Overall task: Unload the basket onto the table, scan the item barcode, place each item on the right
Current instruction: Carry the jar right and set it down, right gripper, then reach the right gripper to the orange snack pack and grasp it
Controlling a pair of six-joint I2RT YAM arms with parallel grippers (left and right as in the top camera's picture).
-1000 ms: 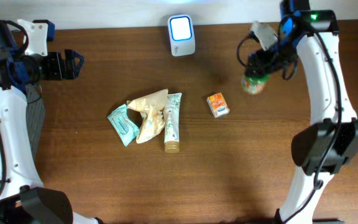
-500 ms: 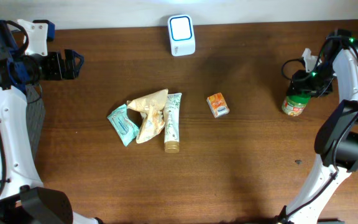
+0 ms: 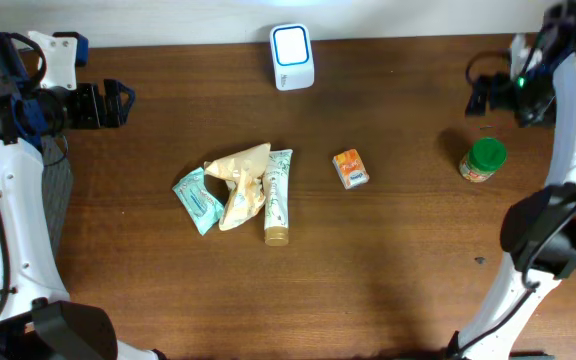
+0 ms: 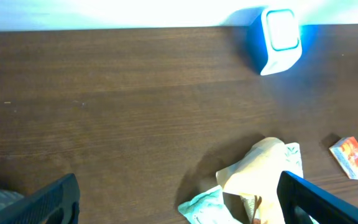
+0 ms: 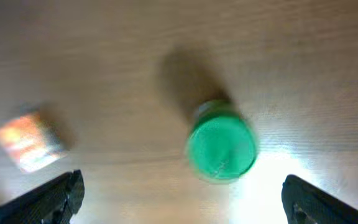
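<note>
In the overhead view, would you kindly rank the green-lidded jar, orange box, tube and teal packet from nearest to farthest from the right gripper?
1. Green-lidded jar: far right, closest to the right gripper.
2. Orange box: near the middle.
3. Tube: left of centre.
4. Teal packet: farthest left of the four.

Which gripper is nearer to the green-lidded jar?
Right. The right gripper is close to the jar, on its far side; the left gripper is at the table's opposite end.

Scanner (image 3: 292, 57) at back edge; pouch pile (image 3: 236, 188) centre, small box (image 3: 350, 168) right, jar (image 3: 482, 160) seemingly upright far right
</note>
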